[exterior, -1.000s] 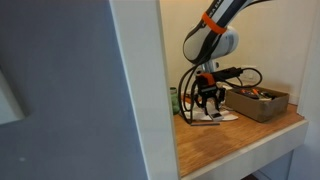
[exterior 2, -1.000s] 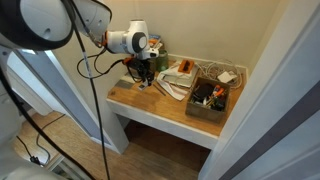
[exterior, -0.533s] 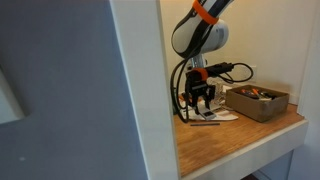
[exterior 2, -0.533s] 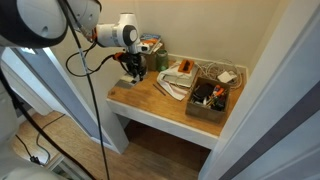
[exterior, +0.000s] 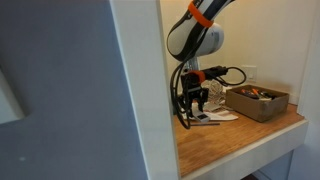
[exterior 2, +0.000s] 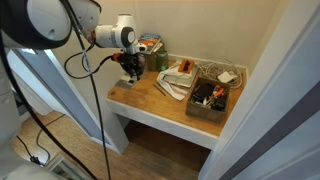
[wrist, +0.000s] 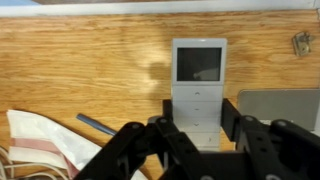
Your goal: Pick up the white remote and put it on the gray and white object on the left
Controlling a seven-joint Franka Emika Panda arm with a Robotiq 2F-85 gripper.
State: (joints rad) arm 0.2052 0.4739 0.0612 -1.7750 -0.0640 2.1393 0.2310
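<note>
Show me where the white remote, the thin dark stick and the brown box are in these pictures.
white remote [wrist: 198,95]: wrist view, its body below the screen.
thin dark stick [wrist: 95,123]: wrist view, middle of its length.
brown box [exterior: 262,107]: in an exterior view, its side wall.

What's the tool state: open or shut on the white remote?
Shut on it. Wrist view: the tool clamps both long edges of the white remote.

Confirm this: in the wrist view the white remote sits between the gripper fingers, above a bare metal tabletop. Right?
Not metal. The tabletop is wood, and its grain shows plainly in the wrist view. The rest stands: the white remote sits between the fingers of the gripper, above that tabletop.
</note>
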